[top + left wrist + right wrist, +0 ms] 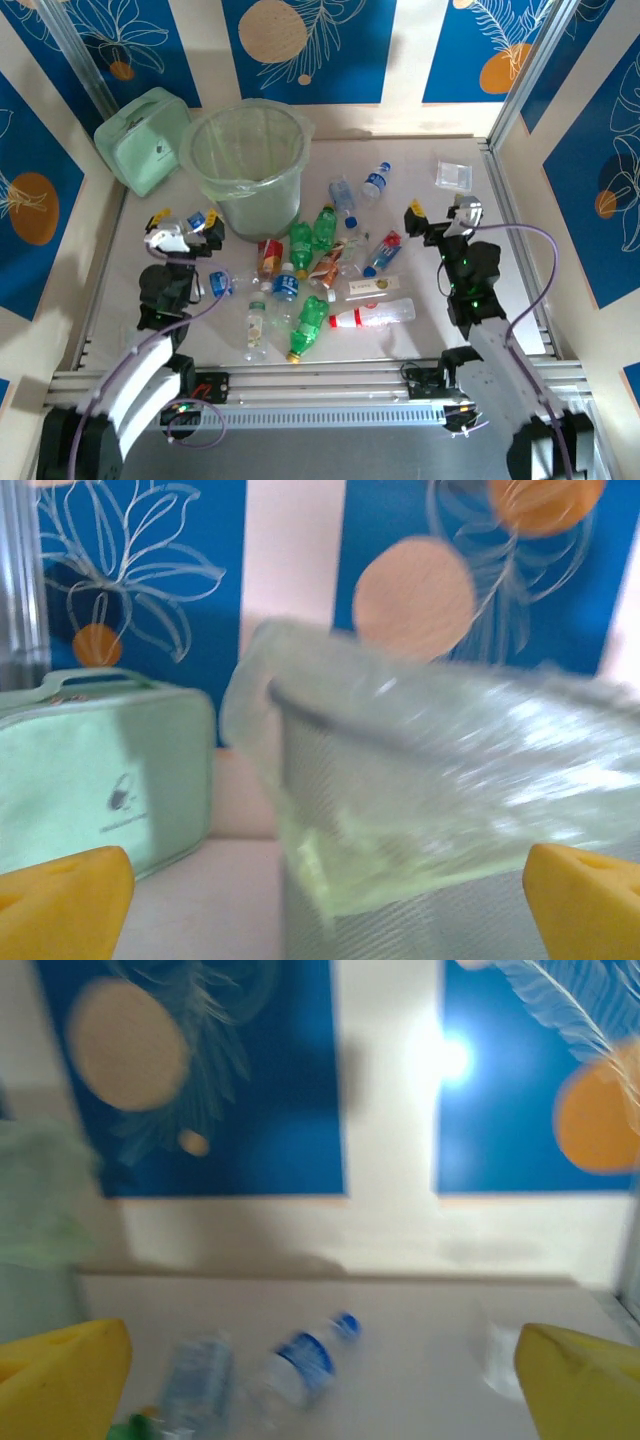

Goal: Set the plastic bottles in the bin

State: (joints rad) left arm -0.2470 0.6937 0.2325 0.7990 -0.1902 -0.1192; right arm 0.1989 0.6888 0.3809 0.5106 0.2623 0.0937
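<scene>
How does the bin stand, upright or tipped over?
Upright. The bin stands on its base, and the top view looks down into its open, liner-covered mouth.

- The big round green bin [247,165] stands in the upper middle of the frame.
- Lots of little bottles [301,243] lie on the table [410,150], below and right of it.
- The left gripper [185,225], middle left, is wide open.
- The right gripper [442,213], middle right, is wide open too.
</scene>
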